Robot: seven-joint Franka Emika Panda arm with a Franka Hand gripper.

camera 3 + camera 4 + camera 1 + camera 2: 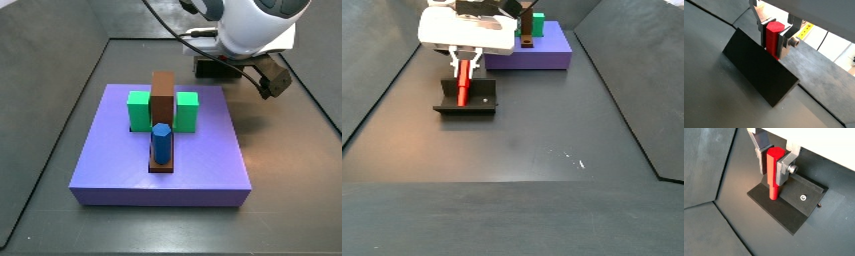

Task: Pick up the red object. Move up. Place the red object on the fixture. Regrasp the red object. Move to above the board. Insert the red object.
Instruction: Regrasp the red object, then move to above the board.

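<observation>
My pincer (775, 164) is clamped on the upper part of the red object (773, 175), silver plates on both sides of it, and in the second wrist view the peg hangs upright with its bottom end right at the base plate of the fixture (791, 203). In a side view it stands against the fixture's upright wall (465, 100), well away from the board (540, 52) at the far end of the floor. So I reckon I'm in the picking step. To do it well I'd keep the peg dead vertical and keep hold of it as I lift its foot off the plate; I can't tell from here if it's fully touching or a hair off. Then I'd stay closed as I carry it away, so it doesn't tilt between the pads, since a thin peg like this probably tips easily.
</observation>
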